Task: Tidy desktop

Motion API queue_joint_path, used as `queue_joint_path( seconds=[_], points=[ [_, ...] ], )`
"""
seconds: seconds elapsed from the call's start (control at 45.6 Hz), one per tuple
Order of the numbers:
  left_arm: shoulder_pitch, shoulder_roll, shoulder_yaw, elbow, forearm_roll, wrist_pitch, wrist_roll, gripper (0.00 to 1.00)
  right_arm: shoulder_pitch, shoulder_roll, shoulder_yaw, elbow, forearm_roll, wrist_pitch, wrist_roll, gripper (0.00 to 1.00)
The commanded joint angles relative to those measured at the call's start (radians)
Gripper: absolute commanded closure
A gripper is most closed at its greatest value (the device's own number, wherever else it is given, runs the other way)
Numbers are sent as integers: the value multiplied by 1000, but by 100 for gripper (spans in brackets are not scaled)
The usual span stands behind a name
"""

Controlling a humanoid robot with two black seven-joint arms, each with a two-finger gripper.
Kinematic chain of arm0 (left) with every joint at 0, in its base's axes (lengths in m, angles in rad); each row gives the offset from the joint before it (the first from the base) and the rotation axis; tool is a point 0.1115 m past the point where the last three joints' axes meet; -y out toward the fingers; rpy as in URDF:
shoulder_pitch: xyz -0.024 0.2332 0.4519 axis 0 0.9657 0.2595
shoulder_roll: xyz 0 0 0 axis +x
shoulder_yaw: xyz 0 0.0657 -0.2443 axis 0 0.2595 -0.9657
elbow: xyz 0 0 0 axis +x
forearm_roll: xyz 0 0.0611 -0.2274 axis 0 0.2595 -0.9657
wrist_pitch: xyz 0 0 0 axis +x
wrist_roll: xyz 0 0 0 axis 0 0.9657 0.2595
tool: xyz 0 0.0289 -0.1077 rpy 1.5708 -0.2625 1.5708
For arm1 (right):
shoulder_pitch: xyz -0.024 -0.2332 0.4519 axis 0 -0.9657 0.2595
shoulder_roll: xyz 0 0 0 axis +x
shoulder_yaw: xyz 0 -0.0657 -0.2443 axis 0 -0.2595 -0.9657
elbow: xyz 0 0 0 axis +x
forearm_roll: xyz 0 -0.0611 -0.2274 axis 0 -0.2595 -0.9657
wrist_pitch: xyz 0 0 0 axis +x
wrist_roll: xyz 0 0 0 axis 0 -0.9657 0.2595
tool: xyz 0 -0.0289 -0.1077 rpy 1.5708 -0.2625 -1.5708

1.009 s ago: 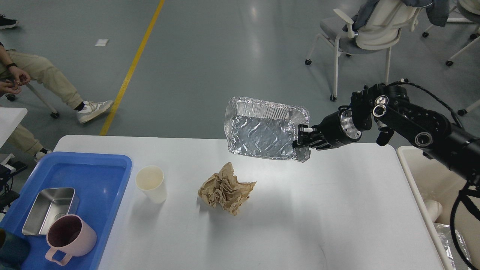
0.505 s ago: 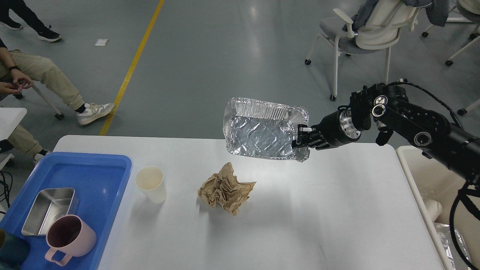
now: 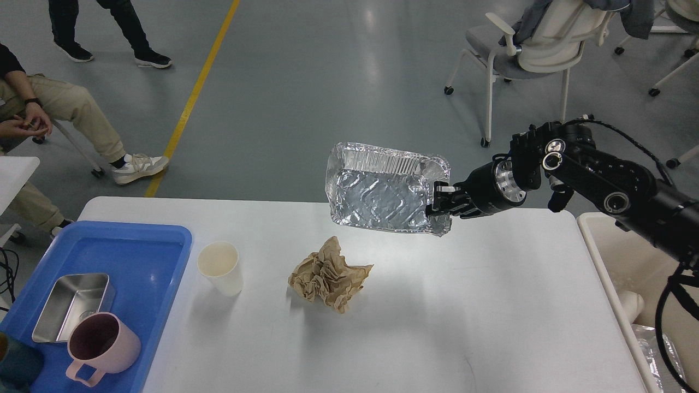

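The white desktop [image 3: 464,305] fills the lower part of the head view. My right gripper [image 3: 440,200] is shut on the right rim of a silver foil tray [image 3: 382,191] and holds it tilted in the air above the desktop's far edge. A crumpled brown paper ball [image 3: 327,274] lies at the desktop's middle. A cream paper cup [image 3: 220,267] stands upright to its left. My left gripper is out of view.
A blue plastic tray [image 3: 136,245] at the left holds a steel box [image 3: 73,305] and a pink mug [image 3: 101,344]. A cream plastic bin [image 3: 606,267] stands at the right edge. People sit and walk at the far left; wheeled chairs [image 3: 524,49] stand behind.
The foil tray and my right arm have barely moved. A person has walked into view at the top left.
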State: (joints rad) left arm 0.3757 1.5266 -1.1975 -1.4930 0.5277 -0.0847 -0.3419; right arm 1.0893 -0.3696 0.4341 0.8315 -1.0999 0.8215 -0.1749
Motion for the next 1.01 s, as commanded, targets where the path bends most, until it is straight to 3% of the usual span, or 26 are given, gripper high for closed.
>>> queue_joint_path(
  seconds=[0.0, 0.154, 0.329, 0.461, 0.614, 0.746, 0.812, 0.987],
  points=[
    [-1, 1, 1, 19, -29, -58, 6, 3, -2, 5, 0, 0, 0, -1, 0, 100],
    [-12, 1, -13, 51, -31, -84, 15, 3, -3, 5, 3, 3, 0, -1, 0, 100],
    [-95, -14, 1, 123, -11, -179, 8, 3, -2, 6, 3, 1, 0, -1, 0, 100],
    [-145, -46, -14, 174, 184, -210, 1, 3, 0, 6, 8, 5, 0, -1, 0, 100],
    [-371, -161, -8, 188, 582, -331, 3, 3, -5, 6, 11, 6, 0, -2, 0, 100],
    [-627, -324, 22, 299, 925, -487, -2, 3, -8, 6, 11, 6, 0, -4, 0, 100],
    [-711, -374, 62, 333, 1030, -518, -3, 3, -8, 6, 11, 6, 0, -4, 2, 100],
    [-931, -459, 303, 384, 1216, -515, -60, 3, -8, 6, 22, 8, 2, -4, 5, 100]
  ],
)
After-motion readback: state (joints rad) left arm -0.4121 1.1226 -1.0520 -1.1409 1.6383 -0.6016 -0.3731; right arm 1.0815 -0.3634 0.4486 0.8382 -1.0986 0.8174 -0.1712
